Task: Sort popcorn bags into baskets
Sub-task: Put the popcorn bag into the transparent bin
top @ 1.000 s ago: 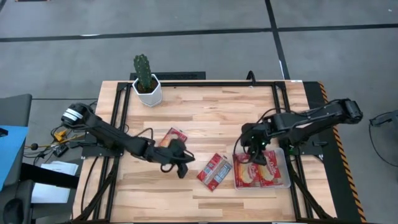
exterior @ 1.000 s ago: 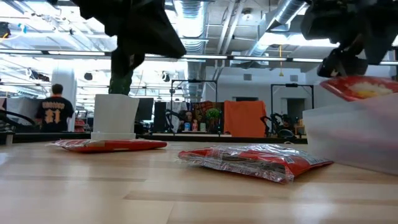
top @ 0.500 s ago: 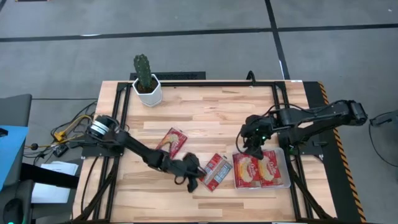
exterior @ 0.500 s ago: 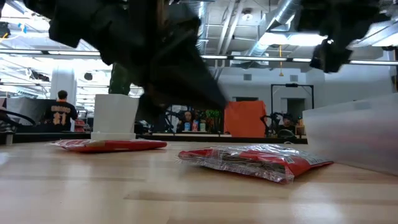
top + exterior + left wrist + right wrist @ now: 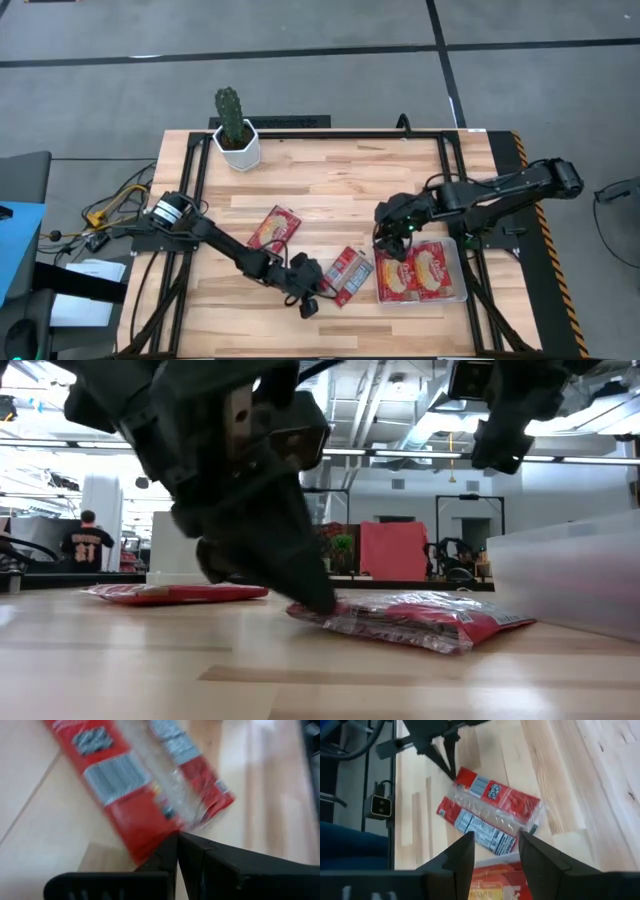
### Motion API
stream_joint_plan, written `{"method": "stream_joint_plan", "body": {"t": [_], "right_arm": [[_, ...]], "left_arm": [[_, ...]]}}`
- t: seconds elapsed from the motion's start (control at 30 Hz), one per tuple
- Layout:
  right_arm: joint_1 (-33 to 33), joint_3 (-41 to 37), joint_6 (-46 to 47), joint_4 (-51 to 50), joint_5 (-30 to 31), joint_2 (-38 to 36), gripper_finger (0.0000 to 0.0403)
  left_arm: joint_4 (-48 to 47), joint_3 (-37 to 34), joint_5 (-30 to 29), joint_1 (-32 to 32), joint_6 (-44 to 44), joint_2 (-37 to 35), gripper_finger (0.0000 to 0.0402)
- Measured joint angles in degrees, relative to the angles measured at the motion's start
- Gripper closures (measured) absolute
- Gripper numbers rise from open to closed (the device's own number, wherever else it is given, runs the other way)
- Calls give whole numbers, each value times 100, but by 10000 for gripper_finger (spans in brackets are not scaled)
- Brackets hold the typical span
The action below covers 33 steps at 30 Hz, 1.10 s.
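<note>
A red popcorn bag (image 5: pixel 345 275) lies flat on the table, back side up, just left of the clear tray (image 5: pixel 461 296). Two more bags (image 5: pixel 398 272) (image 5: pixel 436 270) lie in the tray. Another bag (image 5: pixel 275 227) lies flat farther left. My left gripper (image 5: pixel 310 298) is shut and low on the table at the middle bag's near left end; the low view (image 5: pixel 320 600) and the left wrist view (image 5: pixel 177 837) show this too. My right gripper (image 5: pixel 388 228) is open and empty, raised above the table by the tray's far left corner. My left gripper touches the middle bag's near left edge (image 5: pixel 150 851) with its shut fingertips. The fingers slant down from the table's left and near side. The bag lies flat on the table.
A white pot with a cactus (image 5: pixel 237 145) stands at the far left of the table. Black frame rails run along the table's left and right sides. In the low view a person stands in the room behind.
My left gripper has gone toward the table's right and near edge and down to the middle bag's end. My right gripper has let go of a red bag, which has dropped into the tray. The gripper has then gone left and farther back, off the tray.
</note>
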Motion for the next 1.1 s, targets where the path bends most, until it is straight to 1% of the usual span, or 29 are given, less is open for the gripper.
{"method": "stream_joint_plan", "body": {"t": [0.1, 0.17, 0.33, 0.43, 0.57, 0.67, 0.73, 0.8, 0.97, 1.1], "right_arm": [[10, 7, 46, 184, 133, 155, 227], [9, -2, 88, 112, 208, 240, 225], [-70, -2, 267, 186, 267, 627, 209], [-258, 2, 412, 215, 269, 895, 189], [-650, 0, 806, 386, 452, 1293, 162], [-977, 0, 1080, 414, 472, 1537, 155], [-1123, 7, 1097, 557, 419, 1682, 155], [-1212, -7, 991, 449, 418, 1670, 158], [-1251, -3, 806, 543, 422, 1502, 168], [-1260, 2, 796, 623, 449, 1370, 175]], "left_arm": [[-167, -1, -173, -7, -52, 0, 401], [-270, -1, -278, 24, -84, 0, 401], [-1076, 9, -730, 229, -343, -20, 402], [-1433, -33, -744, 398, -593, -24, 402], [-1418, -222, -741, 592, -1096, -52, 401], [-1420, -352, -653, 715, -1372, -56, 401], [-1435, -378, -595, 746, -1376, -110, 401], [-1508, -403, -647, 697, -1240, -272, 401], [-1802, -443, -986, 541, -1033, -865, 401], [-1345, -425, -1162, 517, -669, -1040, 401]]}}
